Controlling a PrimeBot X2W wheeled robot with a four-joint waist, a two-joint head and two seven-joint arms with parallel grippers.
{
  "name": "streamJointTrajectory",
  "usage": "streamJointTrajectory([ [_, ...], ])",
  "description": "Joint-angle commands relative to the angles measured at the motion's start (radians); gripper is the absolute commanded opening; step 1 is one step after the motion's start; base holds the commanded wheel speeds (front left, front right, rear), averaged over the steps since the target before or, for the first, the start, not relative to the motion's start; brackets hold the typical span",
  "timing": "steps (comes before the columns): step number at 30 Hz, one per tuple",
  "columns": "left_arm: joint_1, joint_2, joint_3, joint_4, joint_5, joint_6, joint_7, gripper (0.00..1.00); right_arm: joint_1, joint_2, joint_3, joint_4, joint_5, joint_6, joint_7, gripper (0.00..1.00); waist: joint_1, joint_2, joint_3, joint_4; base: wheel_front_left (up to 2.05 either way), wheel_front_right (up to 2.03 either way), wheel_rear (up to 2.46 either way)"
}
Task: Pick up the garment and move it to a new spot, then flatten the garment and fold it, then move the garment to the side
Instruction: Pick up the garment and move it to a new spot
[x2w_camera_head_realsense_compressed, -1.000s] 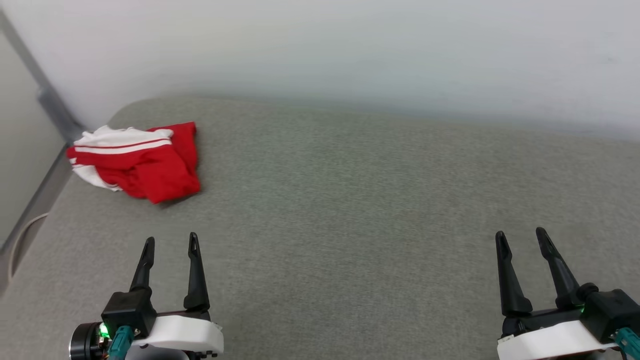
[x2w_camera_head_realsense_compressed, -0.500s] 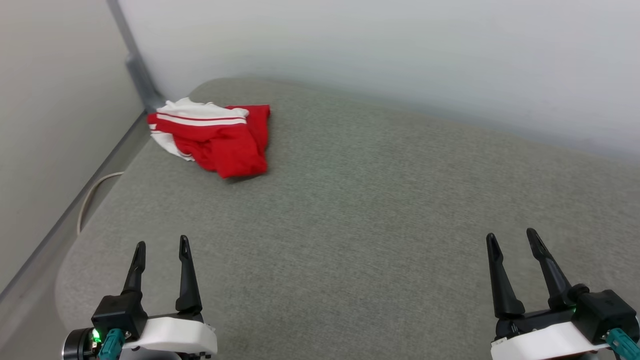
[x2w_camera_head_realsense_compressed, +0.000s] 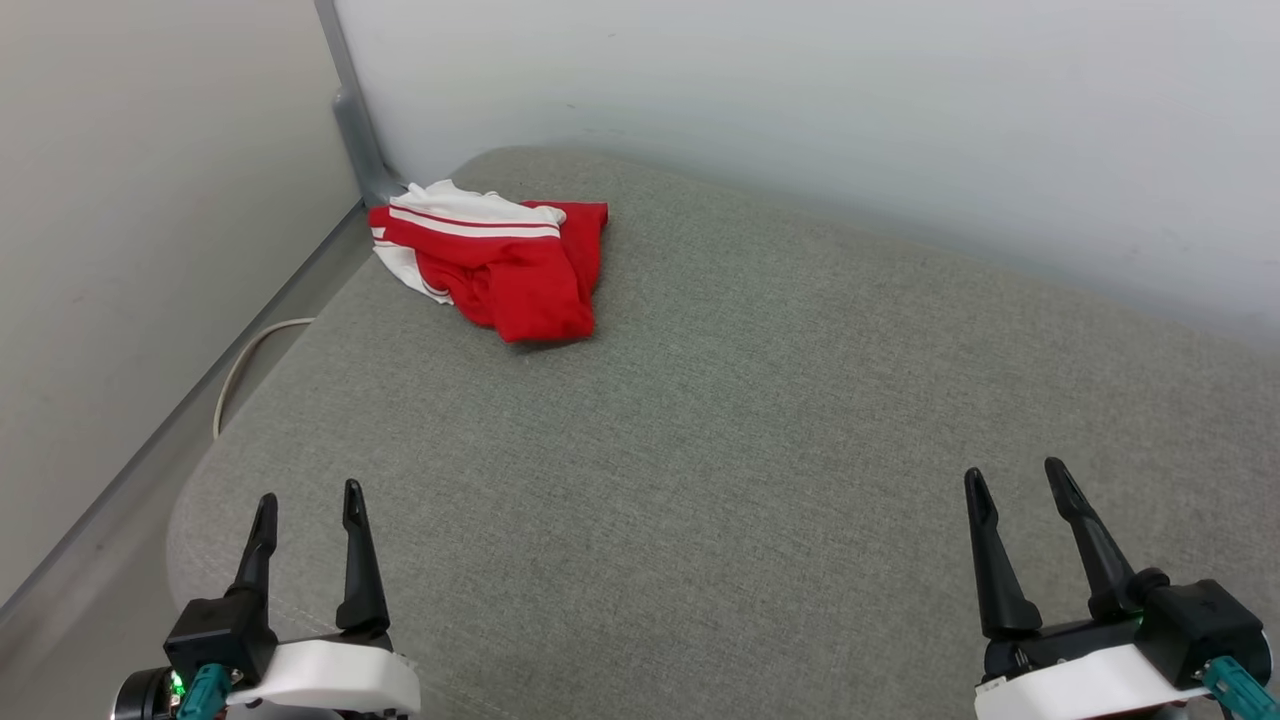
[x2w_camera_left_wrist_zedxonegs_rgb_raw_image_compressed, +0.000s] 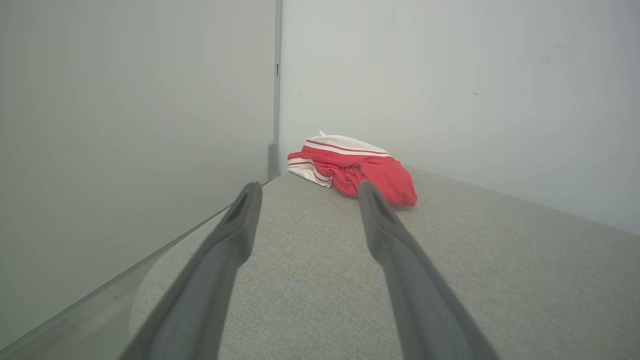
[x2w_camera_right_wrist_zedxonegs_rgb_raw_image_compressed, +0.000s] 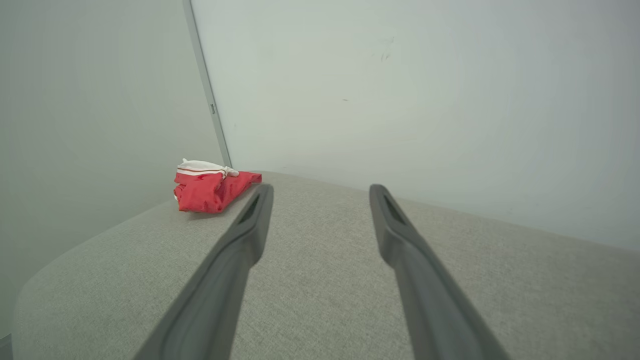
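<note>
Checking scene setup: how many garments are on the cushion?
1. The garment lies bunched at the cushion's far left corner, by the wall. None looks hidden.

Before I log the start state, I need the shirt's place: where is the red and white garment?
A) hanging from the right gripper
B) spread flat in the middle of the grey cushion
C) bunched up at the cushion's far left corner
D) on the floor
C: the garment lies crumpled at the far left corner of the grey cushion, while the left gripper and right gripper stand open and empty, well short of it.
</note>
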Motion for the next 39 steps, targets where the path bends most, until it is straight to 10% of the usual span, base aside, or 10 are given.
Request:
streamJointTrajectory([
  [1,-0.012,0.001,0.010,0.005,-0.008,-0.009,-0.003,1.00,-0.002,0.001,0.005,-0.002,-0.004,-0.001,-0.002,1.00,0.0000,0.0000,0.004,-0.005,0.00,0.00,0.00],
  [16,-0.415,0.061,0.192,0.141,-0.027,-0.161,-0.003,1.00,-0.084,0.001,-0.007,-0.087,-0.094,-0.001,-0.002,1.00,0.0000,0.0000,0.179,-0.138,0.00,0.00,0.00],
  [26,-0.754,0.236,0.150,0.333,-0.165,-0.183,-0.002,1.00,-0.165,-0.015,-0.039,-0.182,-0.152,-0.001,-0.002,1.00,0.0000,0.0000,0.351,-0.209,0.00,0.00,0.00],
  [39,-1.016,0.461,-0.047,0.616,-0.591,-0.183,0.553,1.00,-0.230,-0.048,-0.052,-0.265,-0.169,-0.001,-0.002,1.00,0.0000,0.0000,0.497,-0.243,0.00,0.00,0.00],
])
